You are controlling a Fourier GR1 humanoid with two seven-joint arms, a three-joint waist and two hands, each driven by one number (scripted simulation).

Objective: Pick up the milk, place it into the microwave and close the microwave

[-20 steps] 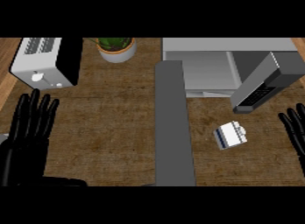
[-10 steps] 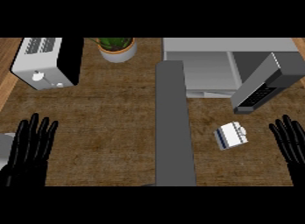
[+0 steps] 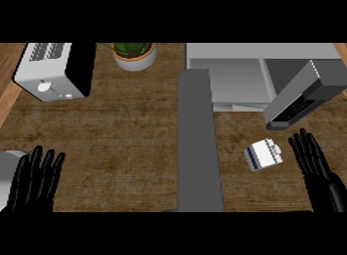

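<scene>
White milk [image 3: 264, 154] lies on brown surface [image 3: 125, 139] below open microwave [image 3: 268, 79]; right robot hand [image 3: 314, 162] just beside, fingers straight; left robot hand [image 3: 37, 177] spread wide.

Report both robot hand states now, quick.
Left robot hand: open, fingers straight, holding nothing.
Right robot hand: open, fingers straight, holding nothing, beside the milk and not touching it.

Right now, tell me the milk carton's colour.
White with dark blue stripes, the milk carton shows in the head view.
</scene>
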